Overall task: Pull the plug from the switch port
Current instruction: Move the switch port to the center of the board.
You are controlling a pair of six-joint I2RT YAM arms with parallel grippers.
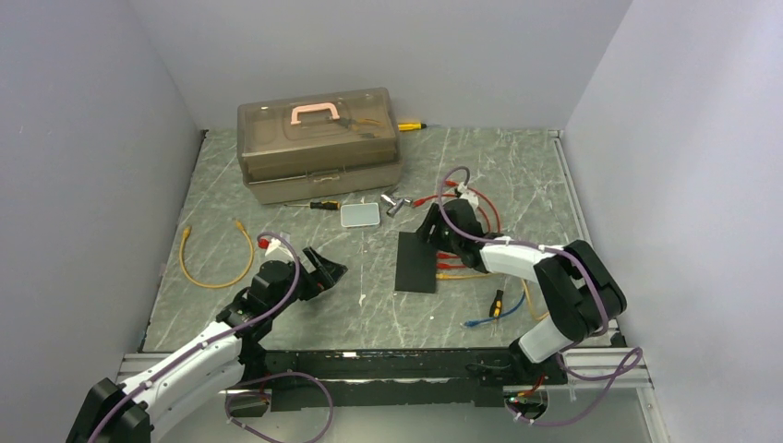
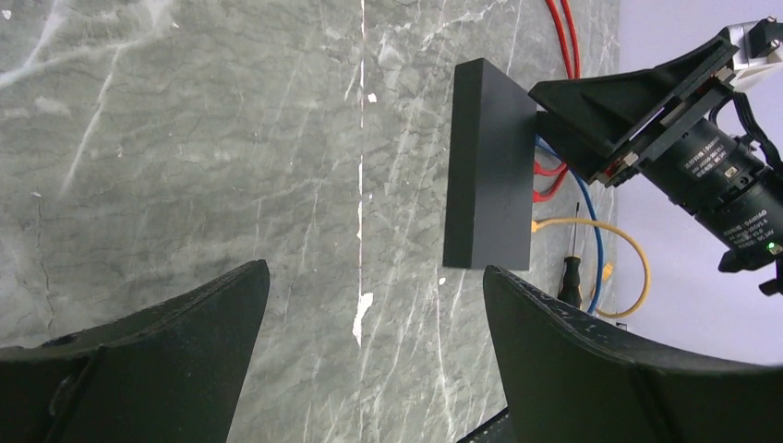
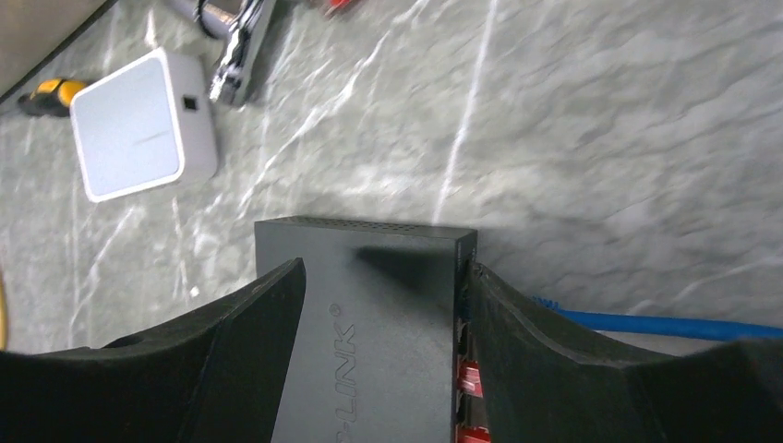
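The flat black switch [image 1: 417, 263] lies on the table right of centre, with its ports facing right. Red plugs [image 1: 447, 256] and a yellow plug [image 1: 450, 275] sit in its ports. My right gripper [image 1: 430, 233] is open over the switch's far end. In the right wrist view the gripper [image 3: 386, 272] straddles the switch [image 3: 369, 323]: the left finger is over its top and the right finger is against the port edge, next to the red plugs [image 3: 469, 378]. My left gripper [image 1: 323, 269] is open and empty on the left, and the switch [image 2: 489, 166] lies ahead of it [image 2: 374, 277].
A translucent brown toolbox [image 1: 319, 143] stands at the back. A small white box [image 1: 360, 214], a chrome socket tool [image 1: 395, 205] and a small screwdriver [image 1: 319, 205] lie in front of it. A yellow cable loop [image 1: 217, 263] lies at the left. A blue cable [image 1: 480, 321] lies near the right arm's base.
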